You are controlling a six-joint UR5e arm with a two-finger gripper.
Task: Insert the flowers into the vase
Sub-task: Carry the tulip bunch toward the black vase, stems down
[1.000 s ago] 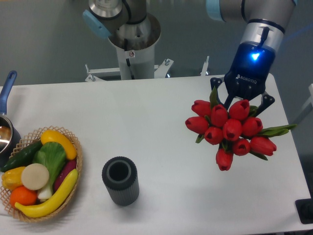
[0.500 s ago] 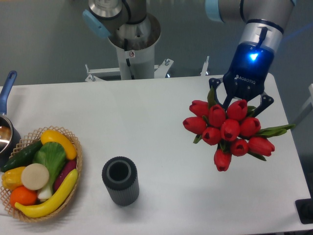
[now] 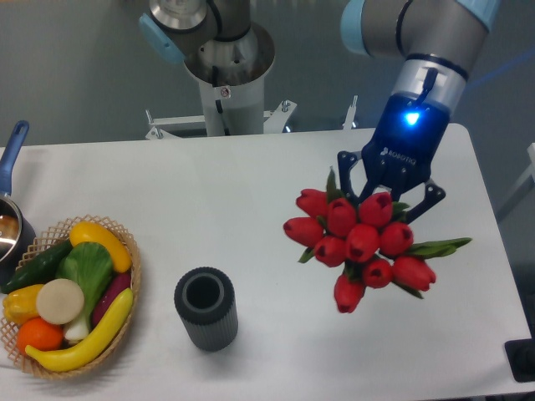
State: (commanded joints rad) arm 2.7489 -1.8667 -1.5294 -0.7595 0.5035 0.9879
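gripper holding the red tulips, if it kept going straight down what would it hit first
Probably the bare white table: the gripper points more level than down with the red tulip bunch in front of it, and the dark grey ribbed vase sits well off to the left. Depth is unclear.

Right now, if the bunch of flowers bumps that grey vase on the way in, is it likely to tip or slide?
Probably it slides or tips fairly easily. The vase stands upright and free on the smooth table, with nothing bracing it. The flowers look wider than its mouth, so a sideways bump seems likely. Its short, squat shape should resist tipping somewhat.
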